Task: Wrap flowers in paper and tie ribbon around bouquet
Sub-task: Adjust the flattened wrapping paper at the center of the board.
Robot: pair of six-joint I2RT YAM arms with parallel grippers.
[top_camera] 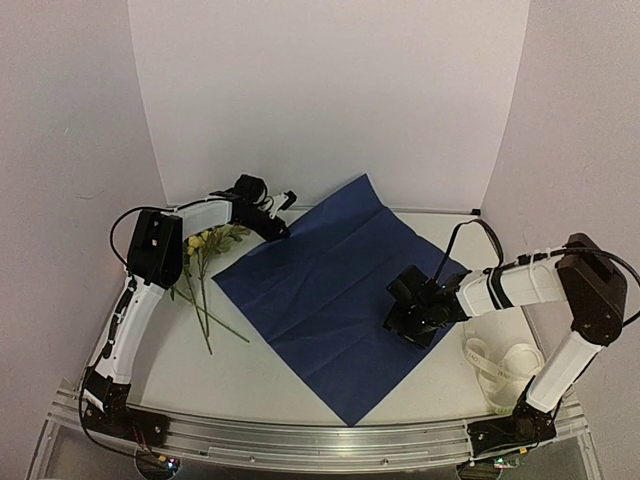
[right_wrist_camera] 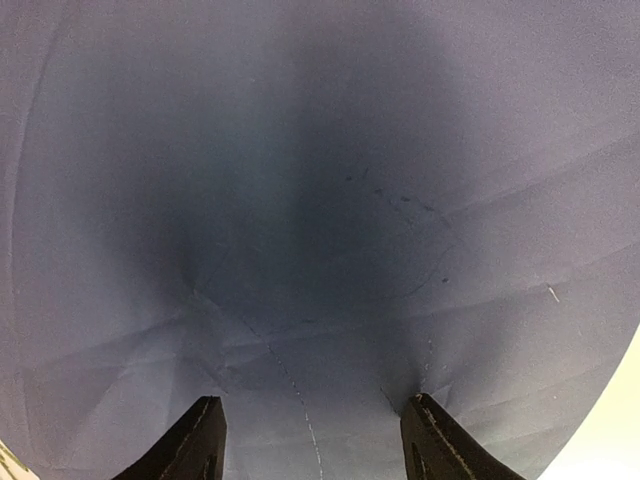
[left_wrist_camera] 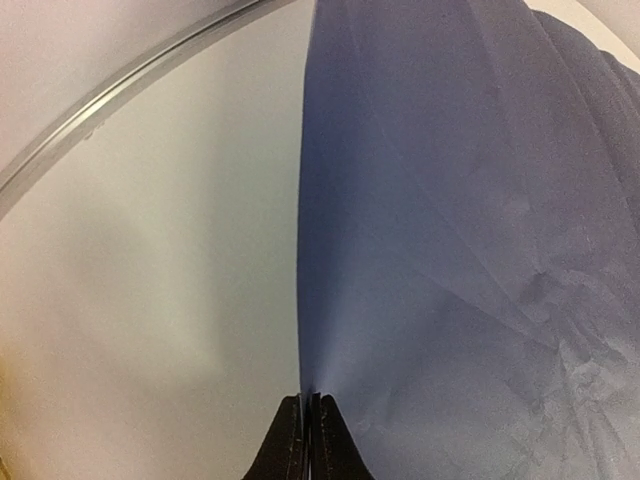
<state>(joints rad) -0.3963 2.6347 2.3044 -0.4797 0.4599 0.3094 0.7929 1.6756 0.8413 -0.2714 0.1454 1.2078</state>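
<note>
Left end effector [left_wrist_camera: 306,400]: paper [left_wrist_camera: 450,250] edge, seemingly.

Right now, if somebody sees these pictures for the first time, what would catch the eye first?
The large blue paper stands out most, lying like a diamond across the middle of the table. The left hand is shut on its left edge, and the open right hand appears to press on its right side. The flowers lie left of it, the looped white ribbon to its right.
</note>
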